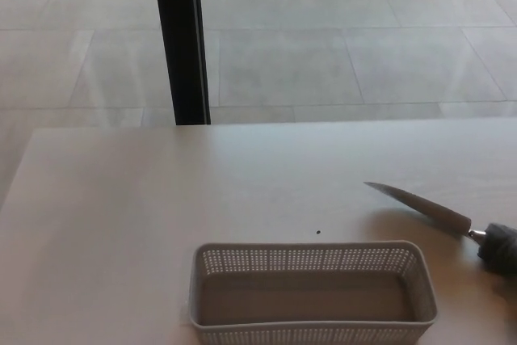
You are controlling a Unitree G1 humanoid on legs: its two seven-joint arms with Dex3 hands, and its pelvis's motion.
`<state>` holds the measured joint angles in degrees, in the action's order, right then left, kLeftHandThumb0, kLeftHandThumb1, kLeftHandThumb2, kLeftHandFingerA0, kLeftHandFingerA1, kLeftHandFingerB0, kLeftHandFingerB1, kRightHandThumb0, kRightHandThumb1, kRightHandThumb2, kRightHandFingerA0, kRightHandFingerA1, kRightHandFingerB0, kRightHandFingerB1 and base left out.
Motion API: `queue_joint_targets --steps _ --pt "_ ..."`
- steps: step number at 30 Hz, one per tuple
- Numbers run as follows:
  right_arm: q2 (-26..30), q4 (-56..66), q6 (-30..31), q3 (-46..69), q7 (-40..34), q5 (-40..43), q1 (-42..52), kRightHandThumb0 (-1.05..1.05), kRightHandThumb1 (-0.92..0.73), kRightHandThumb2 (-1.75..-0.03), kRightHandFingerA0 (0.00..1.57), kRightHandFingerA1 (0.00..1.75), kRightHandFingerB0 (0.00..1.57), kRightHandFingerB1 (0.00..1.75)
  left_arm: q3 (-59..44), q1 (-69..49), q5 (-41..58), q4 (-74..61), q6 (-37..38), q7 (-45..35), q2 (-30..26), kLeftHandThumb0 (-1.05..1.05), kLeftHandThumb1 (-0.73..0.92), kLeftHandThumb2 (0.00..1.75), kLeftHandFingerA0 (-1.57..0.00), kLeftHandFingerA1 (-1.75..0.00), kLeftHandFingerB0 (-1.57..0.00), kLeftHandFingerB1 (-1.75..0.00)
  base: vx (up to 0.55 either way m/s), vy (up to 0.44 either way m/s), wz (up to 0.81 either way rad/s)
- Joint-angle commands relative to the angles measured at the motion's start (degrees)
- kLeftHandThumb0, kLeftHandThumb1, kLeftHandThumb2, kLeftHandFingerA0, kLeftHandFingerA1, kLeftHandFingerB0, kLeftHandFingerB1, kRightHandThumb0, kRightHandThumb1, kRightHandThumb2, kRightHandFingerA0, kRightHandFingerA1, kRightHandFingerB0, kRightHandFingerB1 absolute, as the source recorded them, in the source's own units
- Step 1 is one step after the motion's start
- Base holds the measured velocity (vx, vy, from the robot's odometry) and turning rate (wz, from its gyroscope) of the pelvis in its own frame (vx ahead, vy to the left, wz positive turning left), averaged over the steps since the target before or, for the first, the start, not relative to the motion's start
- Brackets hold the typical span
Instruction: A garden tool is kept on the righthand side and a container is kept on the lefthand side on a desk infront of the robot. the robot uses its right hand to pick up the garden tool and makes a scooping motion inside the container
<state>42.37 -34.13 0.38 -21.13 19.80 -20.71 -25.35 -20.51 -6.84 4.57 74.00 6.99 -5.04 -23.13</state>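
Observation:
The garden tool is at the right of the desk, a narrow metal blade pointing left and up, with a soft shadow under it. Its dark grey handle runs out past the picture's right edge, so whatever holds it is hidden. The container is a grey perforated rectangular basket at the desk's near edge, left of the tool, with nothing inside. The blade's tip stands above and to the left of the basket's far right corner, apart from it. Neither of my hands shows in the head view.
The pale desk spreads wide to the left and behind the basket. A tiny dark speck lies just beyond the basket. A black vertical post stands on the tiled floor behind the desk's far edge.

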Motion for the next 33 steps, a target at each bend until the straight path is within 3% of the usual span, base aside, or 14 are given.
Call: queue_joint_targets --steps 1,3,4,5,6,7,10,11,12,14,17,29,30,33 --pt "-2.84 -4.20 0.44 -1.82 -1.53 -4.42 -1.57 -0.87 -0.60 -1.00 0.00 0.43 0.03 0.29 0.31 -0.63 0.24 0.00 2.10 -1.24 -0.31 -0.62 0.60 0.58 -0.64 -0.70 -0.62 -0.48 0.00 0.000 0.00" --pt "-3.80 -6.55 0.08 -2.11 -2.68 -5.07 -2.37 -0.83 -0.56 -0.96 0.05 0.46 0.02 0.33 0.42 -0.55 0.27 -0.24 1.78 -1.23 -0.22 -0.62 0.61 0.58 -0.63 -0.67 -0.61 -0.47 0.00 0.000 0.00" --pt "-4.52 -7.78 0.54 -3.18 -5.22 -7.04 -2.52 -0.78 -0.68 -0.61 0.20 0.42 0.14 0.27 0.26 -0.65 0.47 -0.23 2.10 -1.58 -0.17 -0.63 0.59 0.58 -0.63 -0.68 -0.65 -0.48 0.00 0.000 0.00" --pt "-4.62 -8.33 0.25 -3.93 -7.04 -8.43 -2.45 -0.73 -0.67 -0.61 0.30 0.56 0.17 0.27 0.18 -0.75 0.61 -0.29 2.27 -1.81 -0.12 -0.65 0.58 0.58 -0.63 -0.69 -0.65 -0.48 0.00 0.000 0.00" --pt "-5.06 -8.58 1.58 -5.38 -10.17 -11.12 -2.26 -0.67 -0.65 -0.60 0.33 0.85 0.20 0.28 -0.20 -0.81 1.07 -0.40 2.23 -2.12 -0.05 -0.66 0.57 0.57 -0.71 -0.96 -0.67 -0.50 0.00 0.000 0.00" --pt "-5.16 -8.82 1.66 -5.58 -10.61 -11.39 -2.34 -0.67 -0.65 -0.60 0.33 0.85 0.20 0.28 -0.25 -0.81 1.11 -0.40 2.23 -2.16 -0.04 -0.66 0.57 0.57 -0.71 -0.96 -0.67 -0.50 0.00 0.000 0.00" --pt "-5.84 -9.24 3.43 -7.17 -13.41 -13.88 -2.02 -0.47 -0.66 -0.61 0.44 0.77 0.22 0.29 -0.04 -0.95 0.88 -0.48 2.27 -2.30 -0.13 -0.64 0.59 0.58 -0.63 -0.73 -0.64 -0.46 0.00 0.000 0.00" --pt "-5.66 -10.57 5.20 -11.88 -14.09 -19.52 -2.46 -0.42 -0.60 -0.77 0.64 1.07 0.17 0.38 0.15 -1.16 0.73 -0.75 2.33 -2.42 -0.17 -0.63 0.60 0.58 -0.62 -0.69 -0.63 -0.46 0.00 0.000 0.00" --pt "-5.52 -11.27 5.82 -13.97 -13.81 -21.65 -2.74 -0.30 -0.71 -0.62 0.68 1.21 0.28 0.30 0.21 -1.25 0.69 -0.82 2.46 -2.51 -0.18 -0.63 0.60 0.58 -0.64 -0.69 -0.64 -0.47 0.00 0.000 0.00" --pt "-5.65 -12.62 6.79 -16.78 -14.74 -24.05 -2.55 -0.31 -0.70 -0.62 0.75 1.28 0.50 0.38 0.24 -1.05 0.55 -0.47 2.29 -2.36 -0.25 -0.63 0.60 0.58 -0.59 -0.64 -0.60 -0.45 0.00 0.000 0.00" --pt "-5.32 -12.59 6.33 -18.30 -18.40 -24.75 -0.27 -0.33 -0.67 -0.62 0.75 1.43 0.67 0.50 0.53 -1.16 0.19 -0.19 2.82 -2.84 -0.52 -0.63 0.60 0.58 -0.63 -0.70 -0.65 -0.46 0.00 0.000 0.00" --pt "-5.06 -15.04 0.74 -17.74 -30.68 -22.12 3.80 -0.38 -0.80 -0.67 0.71 1.53 0.73 0.74 1.63 -2.02 -0.04 -0.82 3.51 -2.84 -0.53 -0.61 0.62 0.59 -0.58 -0.63 -0.58 -0.44 0.00 0.000 0.00" --pt "-4.74 -14.98 -0.78 -17.13 -35.22 -22.27 4.53 -0.37 -0.76 -0.68 0.78 1.55 0.76 1.01 1.58 -1.84 0.07 -0.74 3.10 -2.71 -0.52 -0.60 0.62 0.59 -0.60 -0.68 -0.60 -0.47 0.00 0.000 0.00" --pt "-4.60 -16.00 -4.86 -15.80 -40.95 -21.30 5.23 -0.29 -0.73 -0.67 0.79 1.59 0.80 1.12 1.77 -2.24 0.01 -1.06 3.61 -2.69 -0.53 -0.60 0.62 0.59 -0.55 -0.67 -0.58 -0.47 0.00 0.000 0.00"
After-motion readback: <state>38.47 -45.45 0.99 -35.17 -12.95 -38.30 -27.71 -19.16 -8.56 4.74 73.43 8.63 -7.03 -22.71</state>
